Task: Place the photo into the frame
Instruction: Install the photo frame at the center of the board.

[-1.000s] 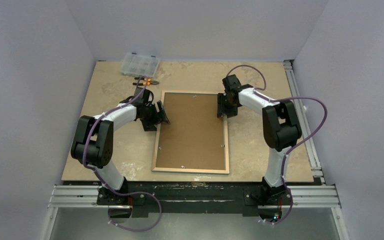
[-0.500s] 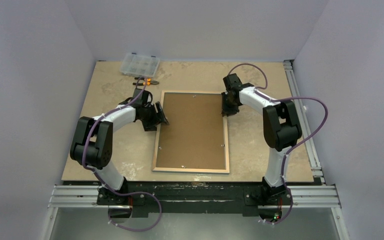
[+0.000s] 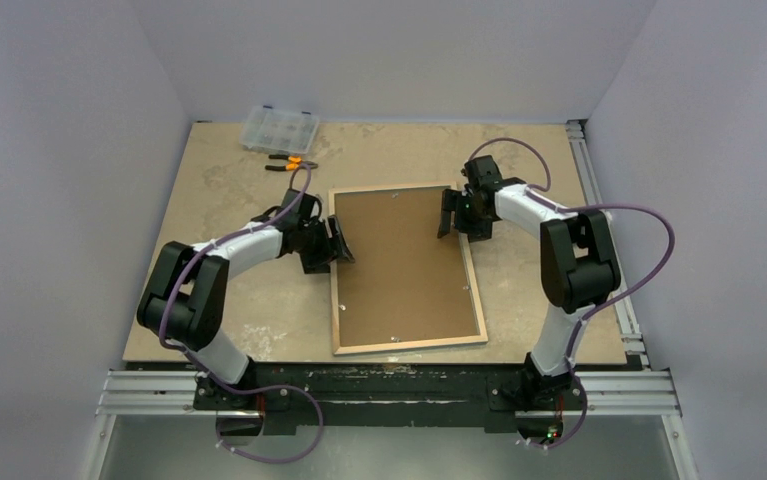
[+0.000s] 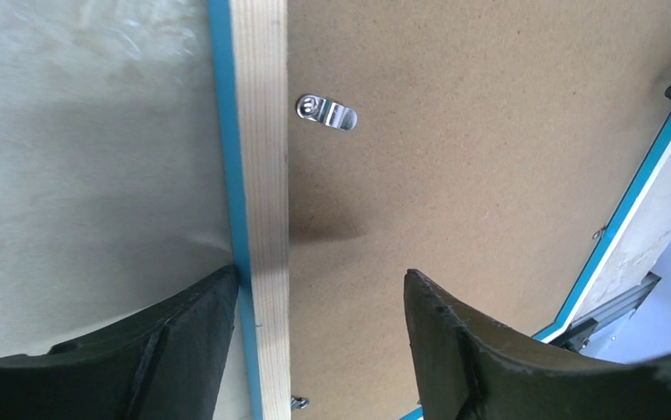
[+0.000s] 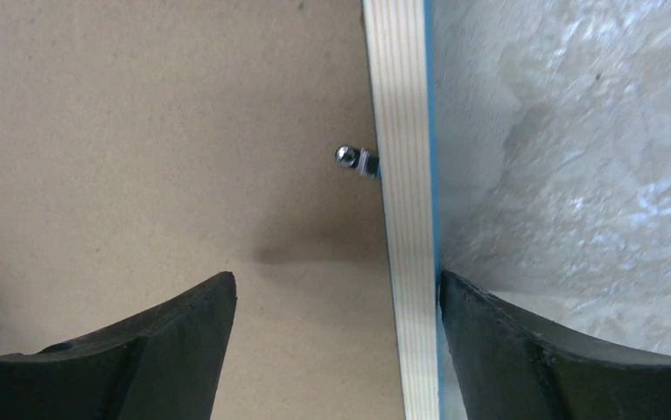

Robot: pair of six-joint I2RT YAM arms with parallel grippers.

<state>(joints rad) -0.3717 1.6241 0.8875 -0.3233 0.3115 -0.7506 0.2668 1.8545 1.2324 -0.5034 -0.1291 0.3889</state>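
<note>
- The frame (image 3: 411, 345) lies back up in the middle of the table (image 3: 229, 300), skewed. Its thin rail is pale wood with a lengthwise grain, and a bright blue edge shows beneath.
- A brown, finely speckled backing board (image 3: 404, 270) fills it, with a small shiny metal clip (image 4: 326, 112) beside the rail.
- The left gripper (image 3: 331, 248) is spread astride the left rail, one matte black finger (image 4: 183, 341) on each side.
- The right gripper (image 3: 457, 220) is likewise spread across the right rail, pinching nothing.
- The tabletop is mottled beige.
</note>
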